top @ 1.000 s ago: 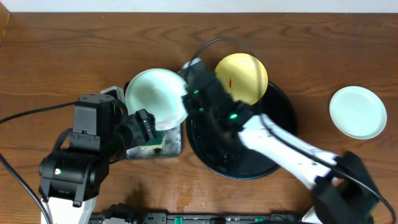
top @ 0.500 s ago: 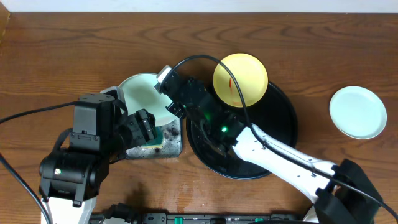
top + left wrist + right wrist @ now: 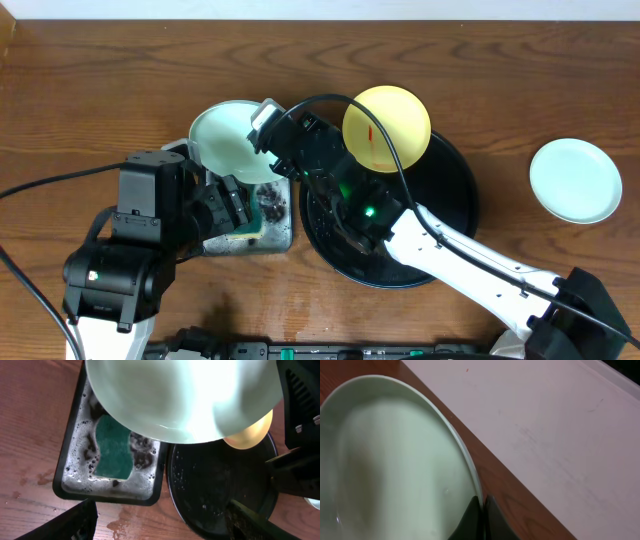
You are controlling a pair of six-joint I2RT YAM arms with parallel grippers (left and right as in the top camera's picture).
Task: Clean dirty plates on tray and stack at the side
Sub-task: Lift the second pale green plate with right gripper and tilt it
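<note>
My right gripper (image 3: 266,150) is shut on the rim of a mint-green plate (image 3: 224,140) and holds it tilted above the rectangular sponge tray. That plate fills the left part of the right wrist view (image 3: 395,460), with the jaws (image 3: 481,510) pinching its edge, and it fills the top of the left wrist view (image 3: 185,395). The pale yellow plate (image 3: 386,126) with a red smear leans on the far rim of the round black tray (image 3: 455,215). A second mint-green plate (image 3: 575,180) lies on the table at the right. My left gripper (image 3: 160,520) is open and empty, above the sponge tray.
The rectangular black tray (image 3: 67,487) holds soapy water and a green sponge (image 3: 114,452). It stands right beside the round tray. A wet patch (image 3: 130,522) lies on the wood in front of it. My right arm (image 3: 470,265) stretches across the round tray.
My right gripper has carried the mint-green plate further left and up over the sponge tray and tilted it. The left arm has stayed in place.
</note>
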